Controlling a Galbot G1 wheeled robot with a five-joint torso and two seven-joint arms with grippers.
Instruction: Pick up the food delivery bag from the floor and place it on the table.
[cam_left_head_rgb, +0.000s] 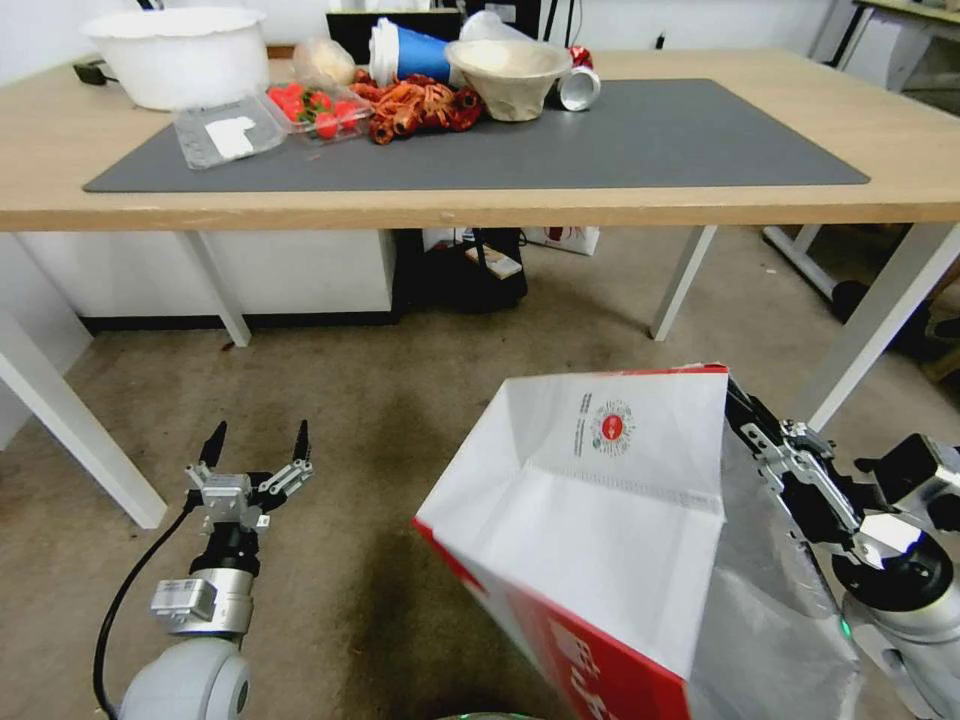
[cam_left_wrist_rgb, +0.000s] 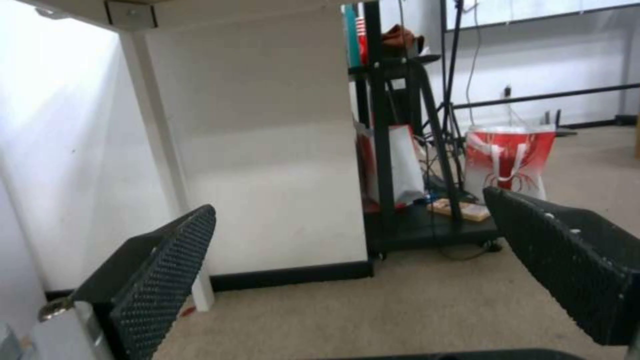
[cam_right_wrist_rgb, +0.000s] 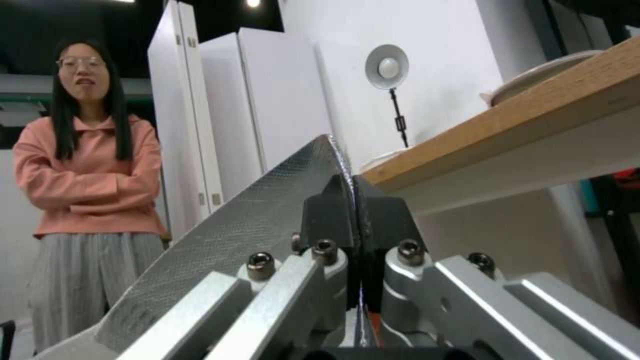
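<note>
Right gripper (cam_left_head_rgb: 745, 425) pinches the foil-lined rim of the boxy white, red-sided delivery bag (cam_left_head_rgb: 600, 520); left gripper (cam_left_head_rgb: 257, 442) hangs spread, empty. The thin edge hold may slip, dropping the tilted bag below the light-wood table (cam_left_head_rgb: 480, 205).

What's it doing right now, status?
Right tool clamped on food delivery bag rim, bag tilted, below the table edge. Left tool open, empty, low over floor. Table's far side cluttered; near mat bare.

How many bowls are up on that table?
2: a large white bowl at the table's far left, and a beige bowl upright on the grey mat. Clutter may hide others.
</note>
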